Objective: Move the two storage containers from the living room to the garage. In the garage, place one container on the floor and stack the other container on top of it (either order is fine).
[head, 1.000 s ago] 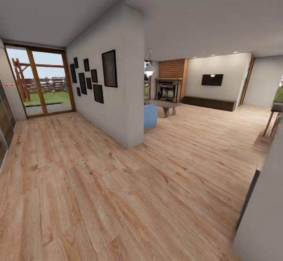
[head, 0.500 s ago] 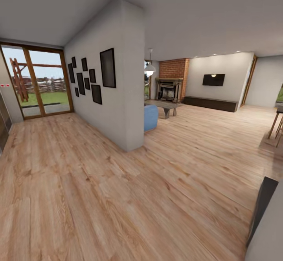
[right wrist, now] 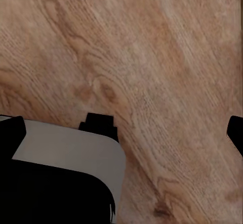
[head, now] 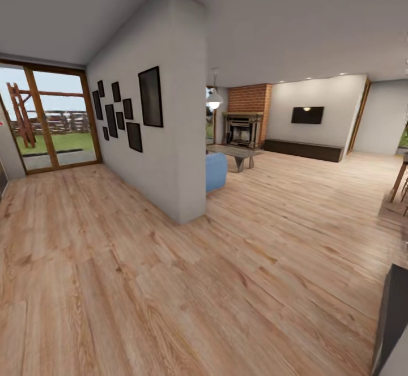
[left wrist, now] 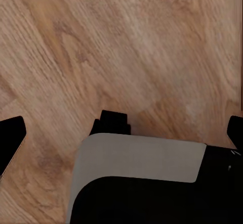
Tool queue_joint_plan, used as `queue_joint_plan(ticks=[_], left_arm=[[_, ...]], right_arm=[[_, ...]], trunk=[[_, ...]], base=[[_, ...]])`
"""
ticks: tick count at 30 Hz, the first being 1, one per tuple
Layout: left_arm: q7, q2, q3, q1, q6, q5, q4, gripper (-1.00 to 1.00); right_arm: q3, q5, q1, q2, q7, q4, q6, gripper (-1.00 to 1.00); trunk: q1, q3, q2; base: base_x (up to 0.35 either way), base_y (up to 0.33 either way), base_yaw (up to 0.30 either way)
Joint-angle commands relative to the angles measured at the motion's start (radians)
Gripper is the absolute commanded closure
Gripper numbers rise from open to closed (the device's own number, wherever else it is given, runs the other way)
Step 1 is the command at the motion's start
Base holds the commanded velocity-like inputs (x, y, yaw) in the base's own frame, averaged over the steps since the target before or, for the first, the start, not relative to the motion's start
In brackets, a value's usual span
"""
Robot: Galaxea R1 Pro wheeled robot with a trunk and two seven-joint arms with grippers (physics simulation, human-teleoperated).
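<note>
1. The left gripper (left wrist: 120, 133) points down at the floor; its black fingertips (left wrist: 11, 135) sit far apart at the two edges of the left wrist view, with nothing between them but bare planks.
2. The right gripper (right wrist: 121, 130) hangs the same way, its dark fingertips (right wrist: 12, 128) spread wide and holding nothing.
3. Under both grippers a rounded pale grey and black part of the robot's body (left wrist: 142, 183) shows above the boards.
4. The wood plank floor (head: 170, 285) is light, matte, with strong knotty grain in long boards.
5. A plain white partition wall (head: 175, 127) carries a cluster of black rectangular picture frames (head: 149, 96).
6. Beyond it lies the living room (head: 294, 155): a blue sofa (head: 216, 171) corner, a low grey table (head: 238, 154), a red brick fireplace (head: 248, 114), a white pendant lamp (head: 214, 99), and a dark flat television (head: 307, 115) over a long low cabinet (head: 303, 149).
7. A wood-framed glass door (head: 51, 118) at the hallway's end looks onto grass and a fence.
8. I cannot see the storage containers from here.
</note>
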Motion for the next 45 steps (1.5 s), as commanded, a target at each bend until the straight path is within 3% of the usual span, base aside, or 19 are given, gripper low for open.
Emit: queue_joint_plan(ticks=[1,45], left_arm=[[0.000,0.000,-0.008,0.000,-0.001,0.009,0.000,-1.00],[0.000,0.000,-0.008,0.000,0.000,0.009,0.000,-1.00]], right_arm=[[0.008,-0.011,-0.001,0.001,0.001,0.003,-0.005,-1.00],[0.008,-0.006,-0.001,0.004,0.002,0.003,-0.007,-1.00]], trunk=[[0.001,-0.001,0.000],[0.001,-0.001,0.000]], base=[[0.327,0.000,-0.171],[0.326,0.000,-0.276]])
